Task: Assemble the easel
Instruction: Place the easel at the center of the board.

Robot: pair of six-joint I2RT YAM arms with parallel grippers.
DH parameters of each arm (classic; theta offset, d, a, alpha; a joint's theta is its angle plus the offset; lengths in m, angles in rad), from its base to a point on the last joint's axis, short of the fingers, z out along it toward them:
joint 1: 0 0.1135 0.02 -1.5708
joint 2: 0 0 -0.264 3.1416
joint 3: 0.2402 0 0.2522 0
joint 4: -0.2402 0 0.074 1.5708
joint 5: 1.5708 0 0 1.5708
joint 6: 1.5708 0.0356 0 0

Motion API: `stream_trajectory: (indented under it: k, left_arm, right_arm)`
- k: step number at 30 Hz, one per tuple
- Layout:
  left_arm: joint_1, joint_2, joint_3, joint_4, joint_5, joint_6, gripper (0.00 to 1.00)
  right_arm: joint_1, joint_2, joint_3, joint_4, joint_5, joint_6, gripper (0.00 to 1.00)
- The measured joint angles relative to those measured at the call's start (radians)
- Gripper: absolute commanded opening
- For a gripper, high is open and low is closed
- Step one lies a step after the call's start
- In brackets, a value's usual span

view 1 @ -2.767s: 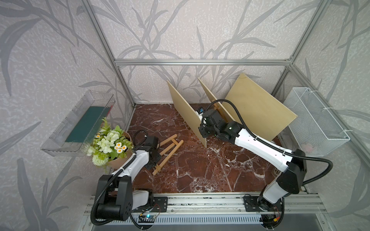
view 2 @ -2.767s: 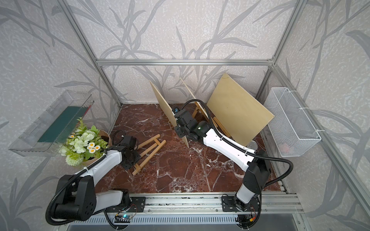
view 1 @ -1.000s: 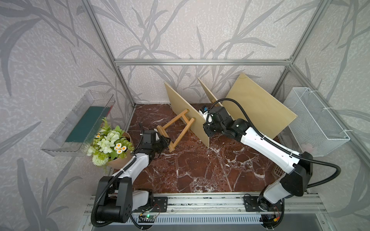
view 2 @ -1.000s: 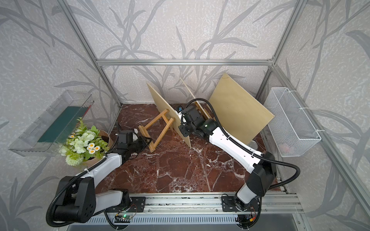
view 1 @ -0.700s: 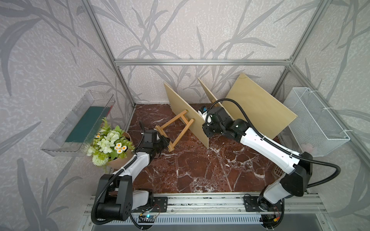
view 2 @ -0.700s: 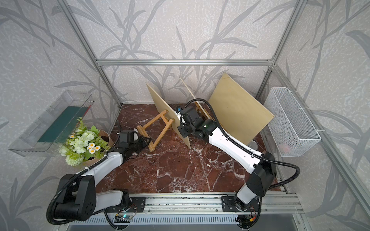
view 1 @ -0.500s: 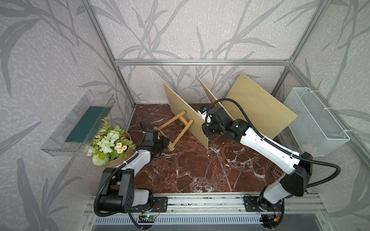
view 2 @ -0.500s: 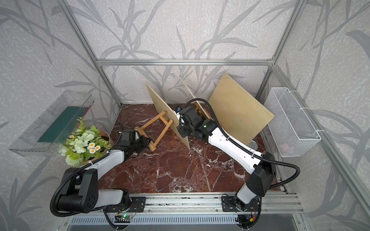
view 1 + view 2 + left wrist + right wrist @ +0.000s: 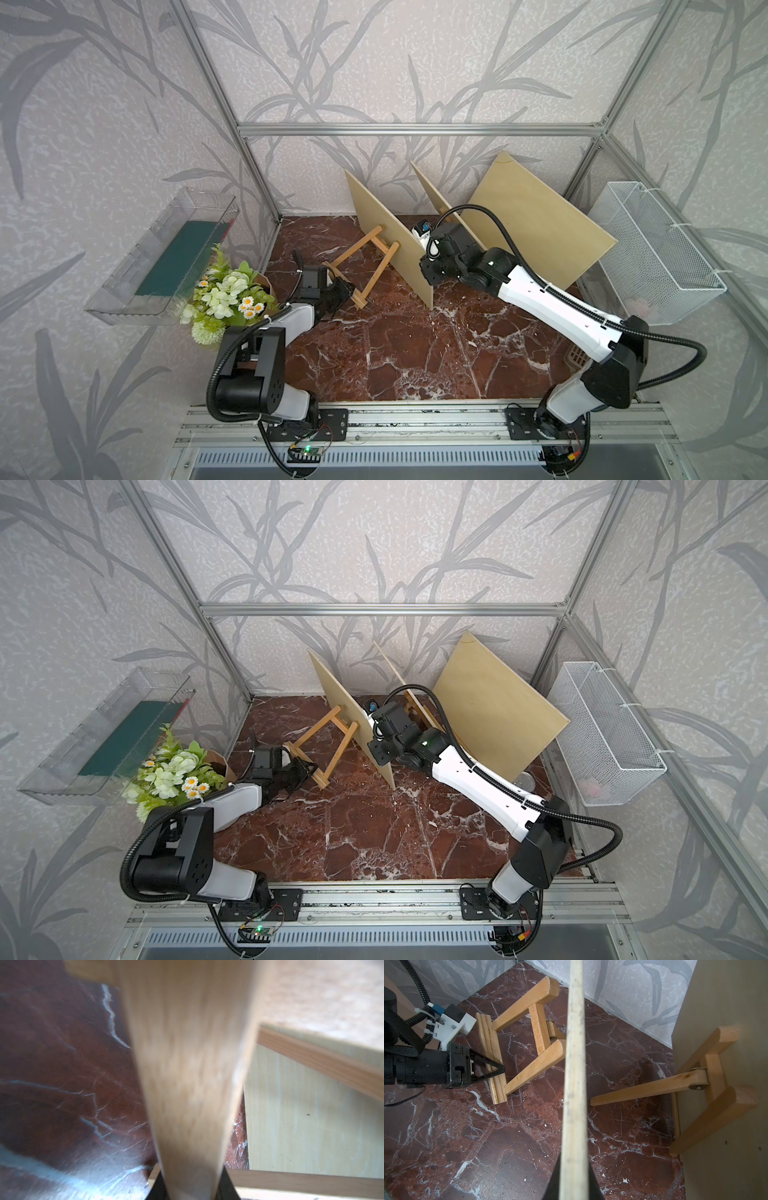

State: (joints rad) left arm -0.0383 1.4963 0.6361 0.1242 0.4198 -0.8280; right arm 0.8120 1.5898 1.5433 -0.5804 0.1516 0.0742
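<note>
There are three plywood boards (image 9: 386, 237), two wooden easels (image 9: 368, 266) and two robot arms (image 9: 552, 303). Of the rest there is one each: a bunch of artificial flowers (image 9: 224, 291), a clear plastic tray (image 9: 124, 299) and a white wire basket (image 9: 648, 249).

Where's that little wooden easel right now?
In a top view the easel is left of centre, ledge gripped by the left hand, top beside the upright board.

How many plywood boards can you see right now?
3. Held board standing in the right gripper, by the small easel; middle board standing farther back; large board leaning in the back right corner. More could hide behind it.
</note>
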Motion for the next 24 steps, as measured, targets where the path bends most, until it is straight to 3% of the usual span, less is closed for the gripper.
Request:
stream_trajectory:
  k: [4, 6, 9, 16, 24]
  left_arm:
    - [0.006, 0.036, 0.030, -0.009, 0.019, -0.005, 0.47]
    - [0.006, 0.068, 0.038, -0.053, 0.007, -0.015, 0.62]
    - [0.013, 0.082, 0.034, -0.090, -0.002, -0.029, 0.70]
    - [0.011, 0.045, 0.046, -0.178, -0.027, -0.024, 0.75]
    - [0.008, -0.032, 0.119, -0.468, -0.102, 0.026, 0.80]
  right_arm:
    - [0.006, 0.000, -0.001, 0.000, 0.013, 0.000, 0.00]
    - [0.011, 0.000, -0.003, 0.000, 0.014, 0.001, 0.00]
    - [0.018, 0.000, -0.009, 0.004, 0.011, 0.006, 0.00]
    - [0.032, -0.008, -0.062, 0.053, -0.003, 0.035, 0.00]
    - [0.034, -0.058, -0.116, 0.066, 0.006, 0.042, 0.00]
